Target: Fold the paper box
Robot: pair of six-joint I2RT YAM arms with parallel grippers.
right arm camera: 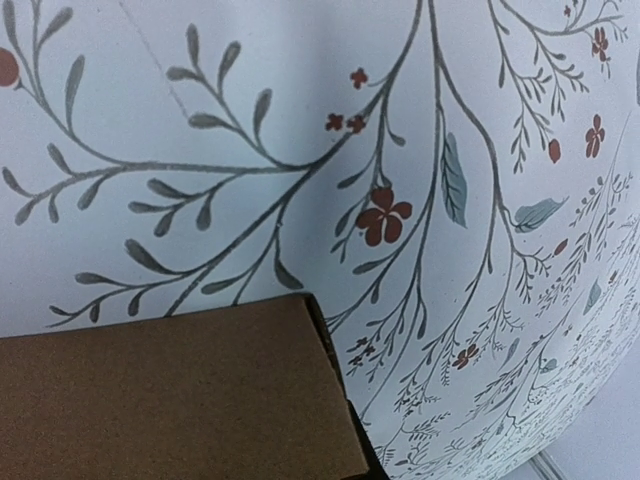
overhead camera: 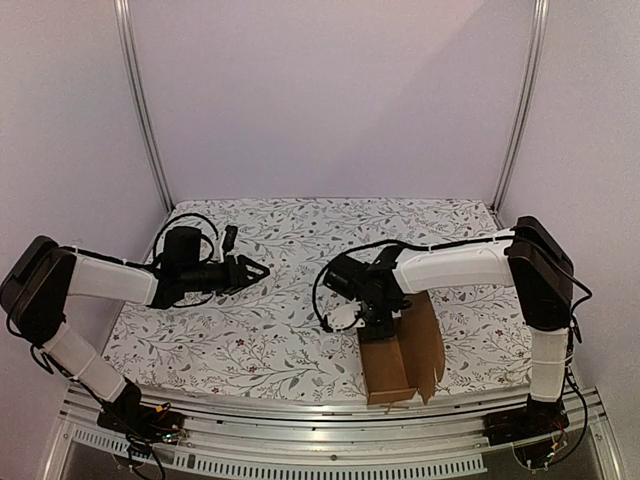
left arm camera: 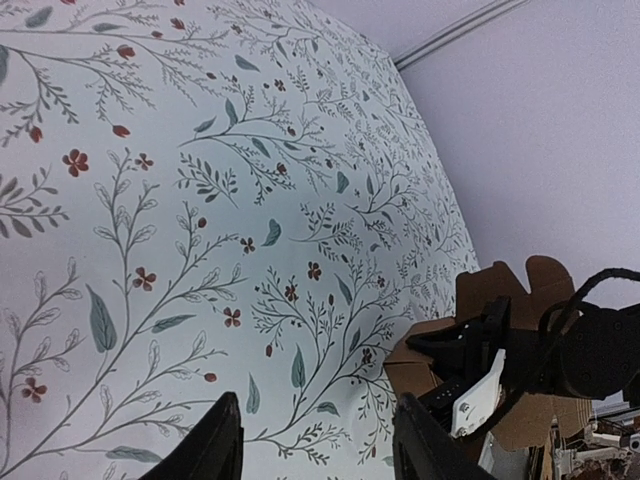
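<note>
On the floral bench (overhead camera: 250,330) the paper box (overhead camera: 400,365) is seen, a half-formed brown carton lying open-topped at the near right edge, its walls and flaps standing. The right claw (overhead camera: 376,326) is set at the box's far left end, closed tight, though whether a wall is pinched cannot be told; the left claw (overhead camera: 258,270) is held half open and empty, well left of the box. The card is judged light, stiff and easily creased, best taken by a flap edge.
</note>
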